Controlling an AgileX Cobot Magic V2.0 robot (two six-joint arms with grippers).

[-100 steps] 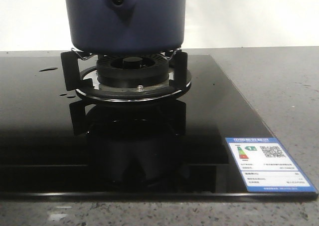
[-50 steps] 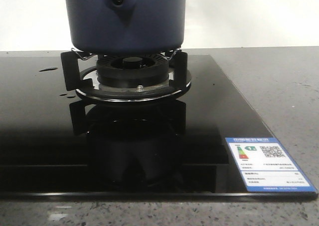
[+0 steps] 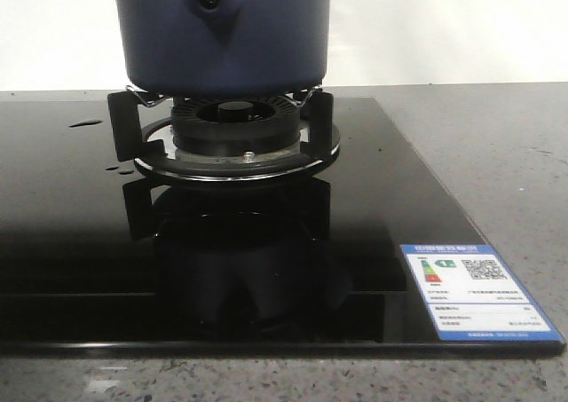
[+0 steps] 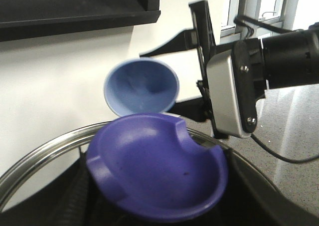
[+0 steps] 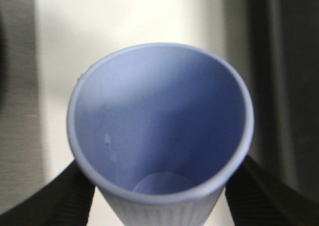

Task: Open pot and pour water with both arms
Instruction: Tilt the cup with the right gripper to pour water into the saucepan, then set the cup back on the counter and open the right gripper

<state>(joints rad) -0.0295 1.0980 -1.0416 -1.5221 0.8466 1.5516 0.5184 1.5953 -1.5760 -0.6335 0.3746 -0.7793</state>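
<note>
The dark navy pot stands on the gas burner at the back centre, its handle stub with a round hole facing me. Its top is cut off in the front view, and no gripper shows there. In the left wrist view my left gripper is shut on the purple dished knob of a steel-rimmed lid. My right gripper is shut on a pale blue ribbed cup. The cup also shows in the left wrist view, tipped on its side beyond the lid.
The burner sits on a black glass hob with a white and blue label at its front right corner. Grey stone counter lies to the right. The right arm's silver and black wrist is close beside the lid.
The pot and burner have not moved. Only the dark reflection on the hob's front part has shifted slightly.
</note>
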